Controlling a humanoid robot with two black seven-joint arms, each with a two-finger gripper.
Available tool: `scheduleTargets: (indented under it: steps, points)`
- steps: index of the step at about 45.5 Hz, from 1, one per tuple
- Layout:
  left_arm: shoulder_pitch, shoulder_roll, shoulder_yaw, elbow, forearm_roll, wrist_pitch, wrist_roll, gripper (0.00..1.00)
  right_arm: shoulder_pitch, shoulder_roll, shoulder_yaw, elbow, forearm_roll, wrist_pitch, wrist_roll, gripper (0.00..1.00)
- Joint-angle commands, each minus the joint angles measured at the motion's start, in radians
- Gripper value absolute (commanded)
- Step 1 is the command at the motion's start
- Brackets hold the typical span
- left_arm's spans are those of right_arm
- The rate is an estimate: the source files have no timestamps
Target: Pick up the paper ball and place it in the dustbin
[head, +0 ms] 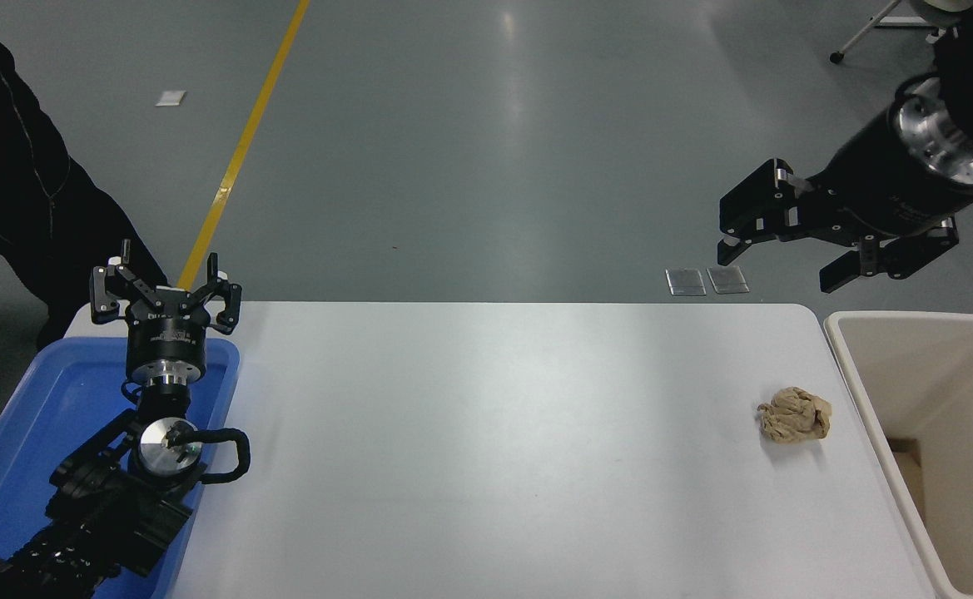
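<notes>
The tan-brown paper ball (794, 416) lies on the white table (494, 433) near its right edge. The cream-beige dustbin (861, 391) stands just right of the table, its inside open to view. My right gripper (773, 266) hangs high at the upper right, above and beyond the ball, with its jaws open and empty. My left gripper (166, 279) is parked at the lower left over the blue tray, jaws open and empty.
A shallow blue tray (45, 416) sits at the table's left end under the left arm. A person in dark clothing (12, 183) stands at the far left. Two small metal plates (707, 280) lie on the floor beyond the table.
</notes>
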Motion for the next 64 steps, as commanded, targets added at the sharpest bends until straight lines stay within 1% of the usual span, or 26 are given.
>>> scheduleTargets:
  steps: [1, 12, 17, 23, 29, 34, 41, 47, 55, 59, 64]
  points:
    - [0.0, 0.0, 0.0, 0.0, 0.0, 0.0, 0.001, 0.99, 0.044, 0.011, -0.006, 0.024, -0.004, 0.013, -0.004, 1.0]
    - [-0.001, -0.001, 0.0, 0.0, 0.0, 0.0, 0.0, 0.99, -0.068, 0.035, -0.046, 0.015, -0.009, 0.013, -0.007, 1.0]
    - [-0.001, -0.001, 0.0, 0.0, 0.0, 0.0, 0.001, 0.99, -0.165, 0.055, -0.08, -0.002, -0.006, 0.013, -0.017, 1.0]
    - [-0.001, -0.001, 0.0, 0.0, 0.0, 0.0, 0.001, 0.99, -0.297, 0.057, -0.076, -0.045, 0.013, -0.097, -0.019, 1.0]
    - [-0.001, -0.001, 0.0, 0.0, 0.0, 0.0, 0.001, 0.99, -0.455, 0.057, -0.054, -0.131, 0.032, -0.255, -0.019, 1.0]
    - [-0.001, -0.001, 0.0, 0.0, 0.0, 0.0, 0.001, 0.99, -0.634, 0.063, 0.004, -0.261, 0.04, -0.364, -0.022, 1.0]
    - [-0.001, -0.001, 0.0, 0.0, 0.0, 0.0, 0.001, 0.99, -0.921, 0.068, 0.127, -0.468, 0.065, -0.439, -0.022, 1.0]
    - [-0.001, -0.001, 0.0, 0.0, 0.0, 0.0, 0.001, 0.99, -1.106, 0.089, 0.187, -0.654, 0.063, -0.453, -0.022, 1.0]
    - [-0.001, -0.001, 0.0, 0.0, 0.0, 0.0, 0.001, 0.99, -1.318, 0.17, 0.216, -0.924, 0.063, -0.453, -0.022, 1.0]
    - [-0.001, -0.001, 0.0, 0.0, 0.0, 0.0, 0.0, 0.99, -1.381, 0.177, 0.216, -1.011, 0.063, -0.453, -0.022, 1.0]
    - [-0.001, -0.001, 0.0, 0.0, 0.0, 0.0, 0.001, 0.99, -1.418, 0.177, 0.216, -1.054, 0.062, -0.455, -0.02, 1.0]
